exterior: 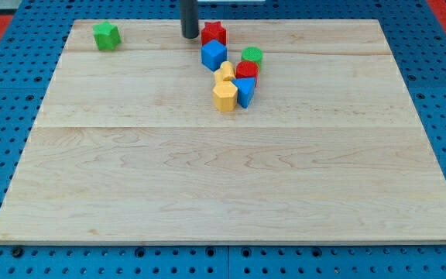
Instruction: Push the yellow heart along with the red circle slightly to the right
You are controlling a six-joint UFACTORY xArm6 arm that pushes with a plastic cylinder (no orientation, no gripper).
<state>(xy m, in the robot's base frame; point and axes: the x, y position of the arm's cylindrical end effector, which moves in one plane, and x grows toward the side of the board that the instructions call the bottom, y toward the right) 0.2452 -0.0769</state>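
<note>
The yellow heart sits in a tight cluster near the view's top centre. The red circle touches it on its right. My tip rests on the board up and to the left of the cluster. It is just left of a red star and well above the yellow heart, touching neither heart nor circle. The rod rises out of the view's top edge.
A blue cube lies just above the heart. A green circle lies above the red circle. A yellow hexagon and a blue triangle sit below them. A green star is at top left. The wooden board lies on a blue pegboard.
</note>
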